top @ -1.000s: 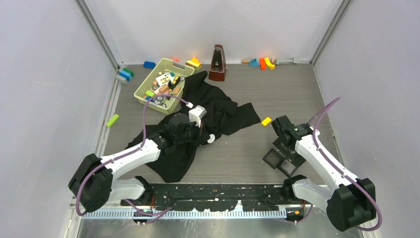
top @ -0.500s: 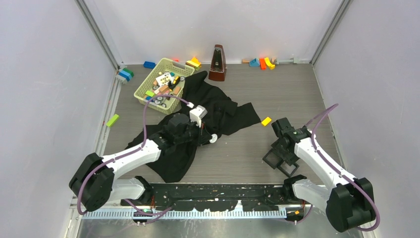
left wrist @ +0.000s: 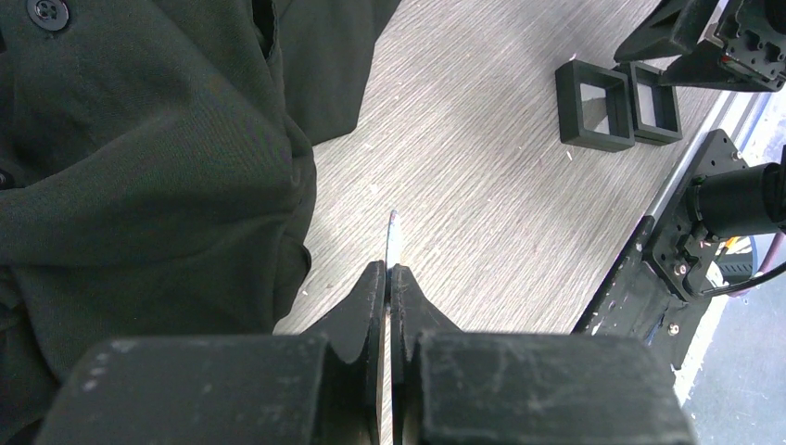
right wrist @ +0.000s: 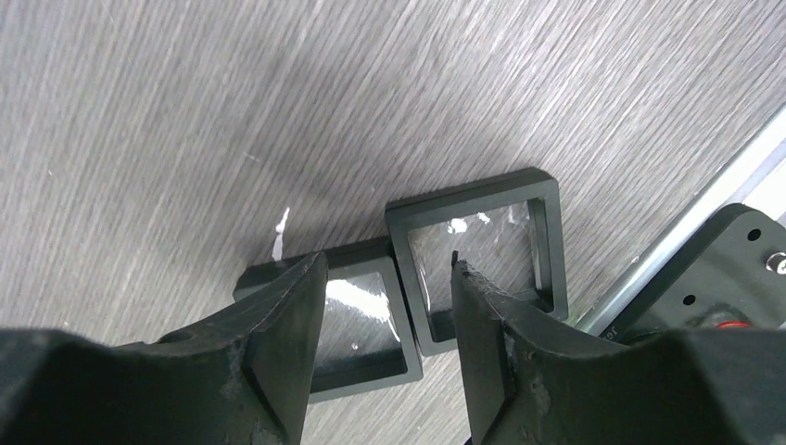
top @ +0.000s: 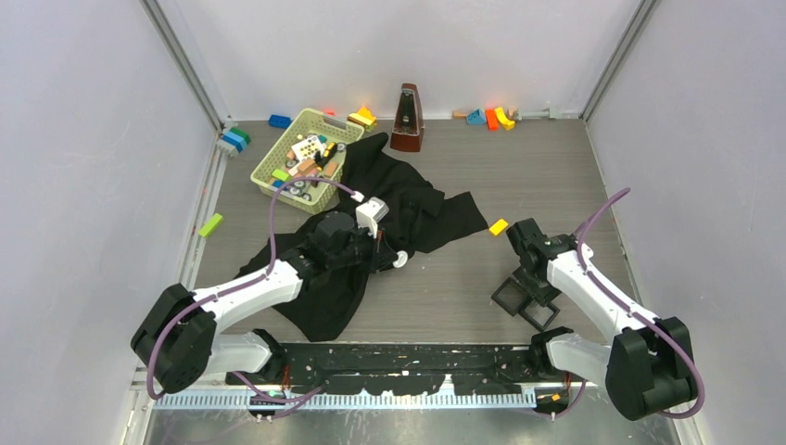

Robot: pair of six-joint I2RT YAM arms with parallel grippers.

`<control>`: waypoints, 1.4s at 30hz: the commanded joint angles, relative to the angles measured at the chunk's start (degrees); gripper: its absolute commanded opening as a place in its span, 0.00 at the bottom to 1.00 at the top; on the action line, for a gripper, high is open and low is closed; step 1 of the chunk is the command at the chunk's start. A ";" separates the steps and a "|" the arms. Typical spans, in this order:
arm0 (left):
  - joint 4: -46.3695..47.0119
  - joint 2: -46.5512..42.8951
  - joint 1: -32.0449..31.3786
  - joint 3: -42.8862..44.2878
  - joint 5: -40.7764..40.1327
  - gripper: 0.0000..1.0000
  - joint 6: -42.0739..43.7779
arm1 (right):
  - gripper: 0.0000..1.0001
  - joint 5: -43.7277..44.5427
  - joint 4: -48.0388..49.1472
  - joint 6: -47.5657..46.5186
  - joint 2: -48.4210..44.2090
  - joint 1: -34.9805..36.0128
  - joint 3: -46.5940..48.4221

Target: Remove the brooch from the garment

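Over the garment's near-right hem, seen from above, the left arm reaches out from its base, forearm lying low across the black garment. The left gripper pokes just past the cloth and is clamped on the brooch, a small pale disc that sits just off the hem above the bare table. Well to the right of the garment, the right arm is folded at the elbow with its wrist pitched down. The right gripper hangs over two black square trays. A yellow block lies just beyond the garment's right tip. A basket sits against the garment's far-left side, and a metronome stands just past its far edge.

From the left wrist, the two fingers press together on the brooch, which shows edge-on as a thin sliver rising from their tips. It stands over wood grain just beside the garment's fold, with a gap between it and the cloth. A black button shows on the garment. The trays lie side by side, well apart from the cloth.

From the right wrist, the fingers point down with a clear gap between them, one tip over each tray where the two rims meet. Whether the fingers touch the rims cannot be told. Glossy film shows inside both trays.
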 commanded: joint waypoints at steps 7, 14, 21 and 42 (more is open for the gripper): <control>2.90 0.46 0.14 0.00 0.69 0.00 0.32 | 0.49 2.10 4.01 0.27 3.70 -4.01 1.83; 2.97 -0.33 0.14 -0.36 0.13 0.00 0.49 | 0.42 0.49 2.85 0.55 5.77 -4.12 1.93; 2.51 0.09 0.14 0.03 0.31 0.00 0.49 | 0.39 -1.77 2.81 1.46 5.63 -4.12 0.54; 2.17 -0.23 0.14 -0.14 -0.13 0.00 0.76 | 0.00 1.33 -1.98 -5.43 1.01 -4.12 9.18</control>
